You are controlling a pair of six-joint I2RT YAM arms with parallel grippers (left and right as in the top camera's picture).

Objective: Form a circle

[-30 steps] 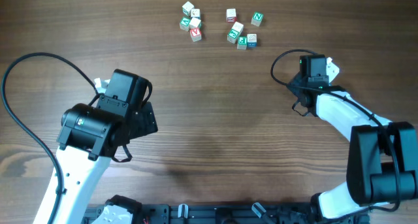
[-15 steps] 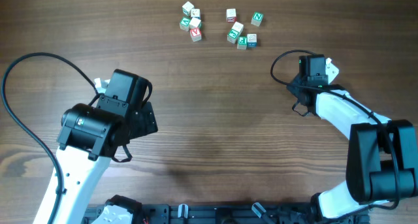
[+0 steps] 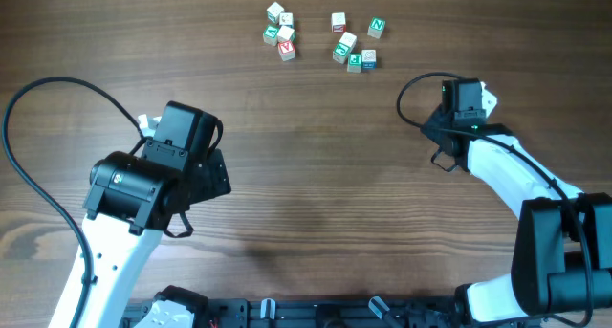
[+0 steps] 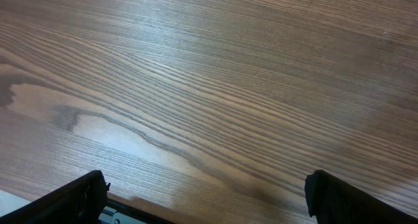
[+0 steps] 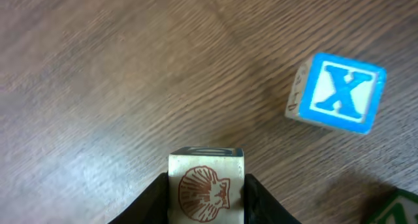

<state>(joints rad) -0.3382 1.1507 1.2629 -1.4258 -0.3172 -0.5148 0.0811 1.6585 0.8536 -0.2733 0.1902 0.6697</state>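
Right now the right gripper [image 5: 206, 198] is closed part-way on the shell cube [image 5: 205, 183], a pale one w/ a red shell mark. Its fingers touch both sides; can't tell if the cube is off the table [image 5: 98, 74]. The left gripper [image 4: 210, 208] is wide open w/ nothing in it, over bare wood.

The blue X cube [image 5: 336, 93] lies ahead and to the right of the held one, apart from it. A green-marked corner [image 5: 406, 208] peeks in at the frame's bottom right. Overhead, the left cluster [image 3: 281, 32] and right cluster [image 3: 355, 43] sit at the far side, well apart from the right arm. Nothing ring-shaped is laid out, so I'd judge the task barely begun.

To do this step well:
- Keep the grip square and lift clear before travelling.
- Set the cube down near the X on a curve — not in line w/ it.
- Don't nudge the X on approach.
- Open fully, then back off straight up so the cube doesn't twist.
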